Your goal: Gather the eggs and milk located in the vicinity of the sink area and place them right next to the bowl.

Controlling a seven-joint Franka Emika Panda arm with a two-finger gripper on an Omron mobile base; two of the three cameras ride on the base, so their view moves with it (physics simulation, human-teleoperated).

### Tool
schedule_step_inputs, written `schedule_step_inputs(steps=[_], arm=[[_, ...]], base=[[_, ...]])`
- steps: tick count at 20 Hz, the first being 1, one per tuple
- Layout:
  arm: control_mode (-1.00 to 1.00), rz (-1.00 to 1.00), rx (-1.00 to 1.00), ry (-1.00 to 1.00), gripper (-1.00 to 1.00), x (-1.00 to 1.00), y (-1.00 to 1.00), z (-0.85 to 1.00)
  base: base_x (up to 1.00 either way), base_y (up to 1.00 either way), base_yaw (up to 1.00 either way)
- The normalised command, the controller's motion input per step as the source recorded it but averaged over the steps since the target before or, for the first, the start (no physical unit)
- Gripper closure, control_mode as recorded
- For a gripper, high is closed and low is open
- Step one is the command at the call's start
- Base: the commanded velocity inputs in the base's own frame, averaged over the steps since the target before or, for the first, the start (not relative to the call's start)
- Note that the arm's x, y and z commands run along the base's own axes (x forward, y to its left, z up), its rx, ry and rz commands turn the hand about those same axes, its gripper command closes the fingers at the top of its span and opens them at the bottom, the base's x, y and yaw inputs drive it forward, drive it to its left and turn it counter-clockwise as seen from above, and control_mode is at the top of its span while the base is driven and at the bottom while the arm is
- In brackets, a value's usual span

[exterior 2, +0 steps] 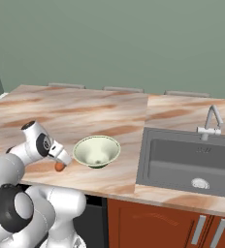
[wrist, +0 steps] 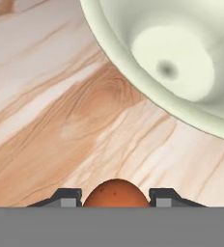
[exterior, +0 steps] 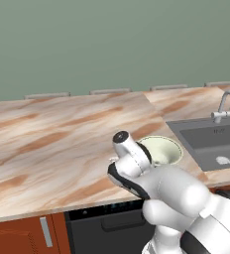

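Closest to the hand camera: orange-brown egg (wrist: 116, 194), sitting between the two dark finger tips (wrist: 68, 197) of the pincer (wrist: 116, 200), one tip on each side and right against the shell. Fingers spread only as wide as the egg, so clenched on it rather than released. Seen from the right base camera as a small orange-brown spot (exterior 2: 59, 166) under the tip of the hand, low over the marbled wooden counter (exterior 2: 75, 114), perhaps touching it; cannot tell for sure. Just to the right of it, the pale cream-green bowl (exterior 2: 97, 150), upright on the counter near the front edge, nothing inside. Egg near the bowl's left side but apart from its rim. In the hand camera, bowl wall and inner bottom (wrist: 181, 62) rising just beyond the egg, wood grain between the two.

From the left base camera, bowl (exterior: 161, 149) partly hidden behind the white arm, which crosses in front of it. Further right, dark grey sink (exterior 2: 192, 160) set into the counter, with round silver drain (exterior 2: 200, 183) at the bottom and thin grey faucet (exterior 2: 211, 121) at the far edge. Sink well apart from the egg, with the bowl between them. Below the counter, reddish-brown cabinet doors (exterior 2: 182, 227) with grey handles. Behind it all, plain grey-green wall (exterior 2: 114, 43).
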Motion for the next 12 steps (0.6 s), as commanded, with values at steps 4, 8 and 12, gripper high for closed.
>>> schedule_step_inputs(steps=[4,8,12], arm=[[-1.00,-0.08,0.00,-0.08,1.00,-0.01,-0.05,0.00],[-1.00,-0.10,0.00,-0.02,1.00,0.00,-0.17,-0.07],[-1.00,-0.09,0.00,-0.04,1.00,-0.01,-0.18,0.00]], base=[[0.00,0.00,0.00],[0.00,0.00,0.00],[0.00,0.00,0.00]])
